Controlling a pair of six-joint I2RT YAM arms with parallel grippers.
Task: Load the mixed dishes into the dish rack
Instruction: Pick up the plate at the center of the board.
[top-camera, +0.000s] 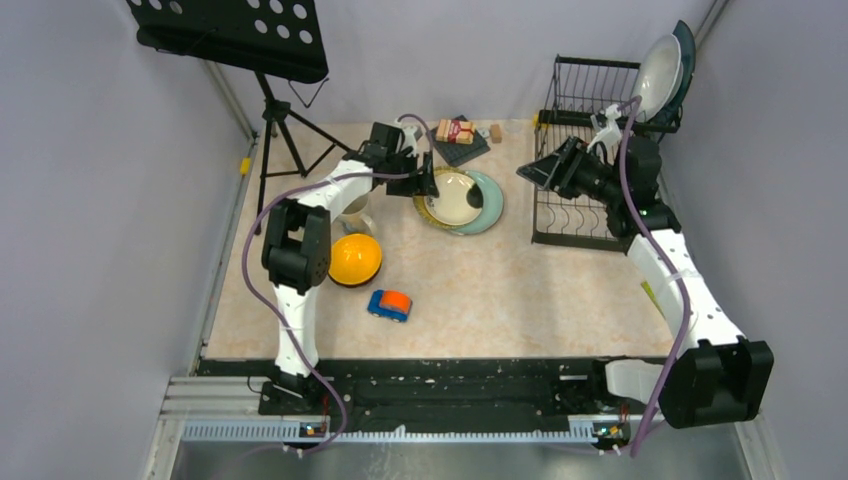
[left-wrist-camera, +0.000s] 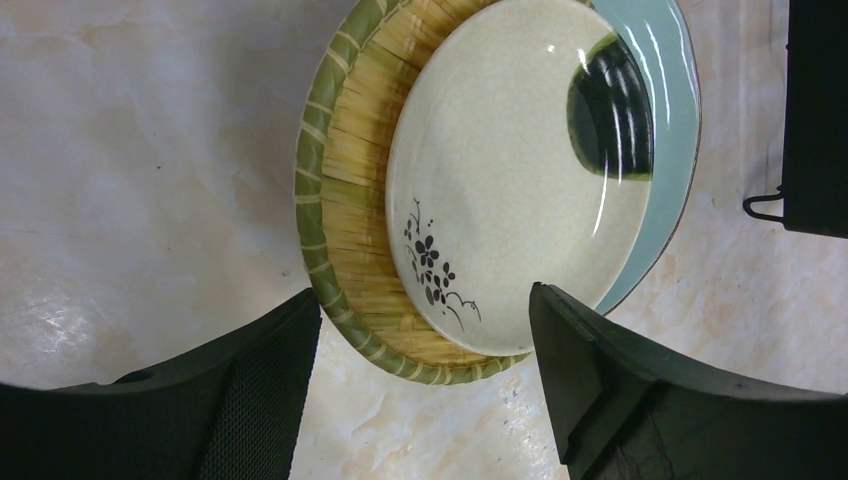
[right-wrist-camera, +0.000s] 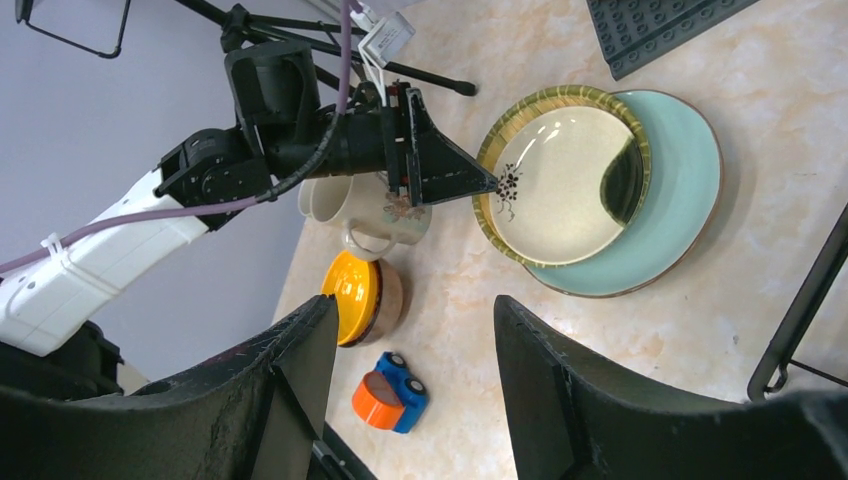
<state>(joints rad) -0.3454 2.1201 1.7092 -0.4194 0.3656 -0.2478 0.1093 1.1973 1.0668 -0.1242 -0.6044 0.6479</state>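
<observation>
- A stack of 3 round plates sits on the far half of the marbled beige table (top-camera: 520, 290). A cream glazed plate with a dark flower sprig (left-wrist-camera: 500, 170) is on top and a yellowish plate with a green woven-look rim (left-wrist-camera: 350, 200) is under it. A mint-green plate (left-wrist-camera: 665, 110) is at the bottom, offset toward the rack.
- The left gripper (left-wrist-camera: 425, 300) hovers at the stack's left rim. Its 2 black fingers are spread wide, with the edge of the upper 2 plates between them. Whether they touch the plates cannot be told.
- The right gripper (right-wrist-camera: 410, 305) hangs just left of the rack, its fingers parted and holding nothing.
- The large black wire dish rack (top-camera: 590, 95) stands at the table's far right corner. A pale round plate (top-camera: 658, 72) and a dark teal plate (top-camera: 689, 50) lean upright at the right end of its raised tier.
- Near the left edge, an orange-yellow bowl (top-camera: 355, 258) lies just beside a pale mug with a flower print (right-wrist-camera: 385, 215), below the left arm.
- A small blue-and-orange toy car (top-camera: 389, 304) sits near the bowl, toward the near edge.
- A small packet on a dark square mat (top-camera: 455, 132) lies at the far edge.
</observation>
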